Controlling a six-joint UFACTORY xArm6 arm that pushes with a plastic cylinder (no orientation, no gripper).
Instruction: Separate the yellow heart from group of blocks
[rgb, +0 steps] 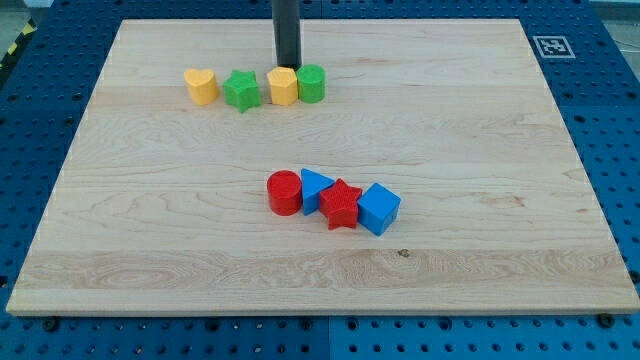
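- Upper row on the bench (480, 150), from the view's left: yellow heart (201, 87), green star (241, 90), yellow block (283, 87), green block (311, 83).
- My tip (287, 66) sits right behind the yellow block.
- Lower cluster, well apart: red cylinder (284, 193), blue triangle (315, 187), red star (341, 204), blue cube (378, 209).

Blocks: two yellow (201, 86) (283, 86), two green (241, 90) (311, 83), two red (284, 193) (341, 204), two blue (315, 187) (378, 209).
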